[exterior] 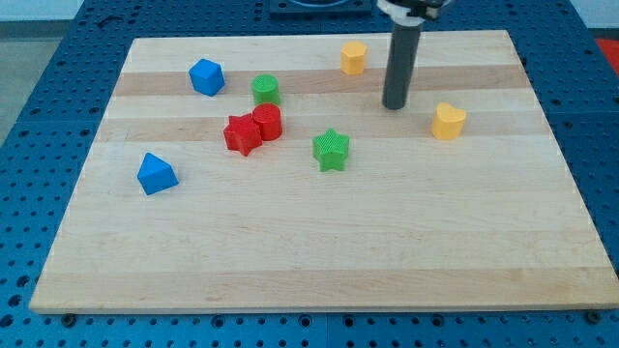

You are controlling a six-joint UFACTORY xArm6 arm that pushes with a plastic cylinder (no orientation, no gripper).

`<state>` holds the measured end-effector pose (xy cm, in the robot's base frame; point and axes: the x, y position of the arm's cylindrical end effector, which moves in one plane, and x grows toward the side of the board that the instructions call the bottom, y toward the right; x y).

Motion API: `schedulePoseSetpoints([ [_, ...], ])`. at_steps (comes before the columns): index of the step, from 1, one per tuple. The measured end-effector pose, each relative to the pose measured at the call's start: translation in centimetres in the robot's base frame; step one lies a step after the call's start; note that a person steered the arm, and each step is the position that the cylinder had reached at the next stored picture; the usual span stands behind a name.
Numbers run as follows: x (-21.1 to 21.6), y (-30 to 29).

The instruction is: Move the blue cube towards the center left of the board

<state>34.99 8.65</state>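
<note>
Blue cube (206, 76) upper left of tabletop (319, 261); small, light, rigid, probably slides and turns easily. No fingers, nothing clamped. Tip (394, 104) far right of it, between yellow blocks. Push top face squarely.

My tip (394, 104), rod upright.

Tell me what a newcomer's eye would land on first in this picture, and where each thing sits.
First comes the dark rod, dropping from the view's top to my tip, which sits between the yellow hexagonal block and the yellow heart, touching neither. Next is the red pair, pressed together left of the board's middle. The blue cube sits at upper left, far from my tip.
</note>
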Motion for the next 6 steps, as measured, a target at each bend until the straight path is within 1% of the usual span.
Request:
schedulePoseSetpoints([
  [2, 2.9, -6.3],
  [5, -1.1, -7.2],
  [6, -5.7, -7.9],
])
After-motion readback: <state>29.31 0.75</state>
